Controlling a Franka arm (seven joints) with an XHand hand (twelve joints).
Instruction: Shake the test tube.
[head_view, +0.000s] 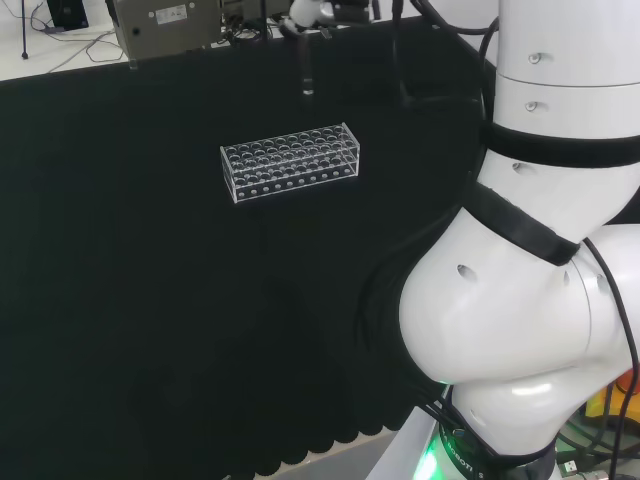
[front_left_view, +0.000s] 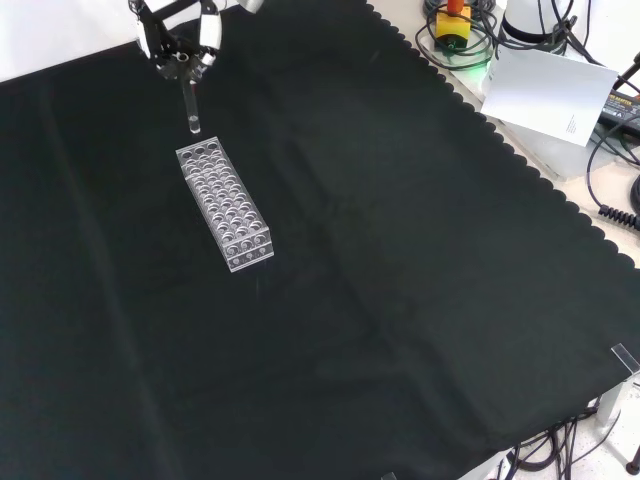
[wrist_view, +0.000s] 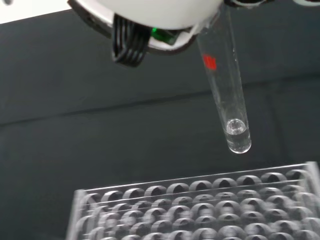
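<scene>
A clear test tube (front_left_view: 191, 108) is held upright above the black cloth (front_left_view: 400, 300), pinched at its top by the curled fingers of the hand (front_left_view: 180, 48), seen at upper left in the front view. The tube's rounded bottom hangs in the air just beyond the far end of a clear plastic rack (front_left_view: 224, 204), w/o touching it. In the wrist view the tube (wrist_view: 227, 95) is shown close up: a red mark (wrist_view: 209, 62) is seen on its wall & a small amt of clear liquid (wrist_view: 236, 127) at the bottom, w/ the rack's rows of holes (wrist_view: 200, 207) below. In the head view the tube (head_view: 306, 72) is seen at top centre, beyond the rack (head_view: 290, 161); the arm's white links (head_view: 540, 250) stand at right.
</scene>
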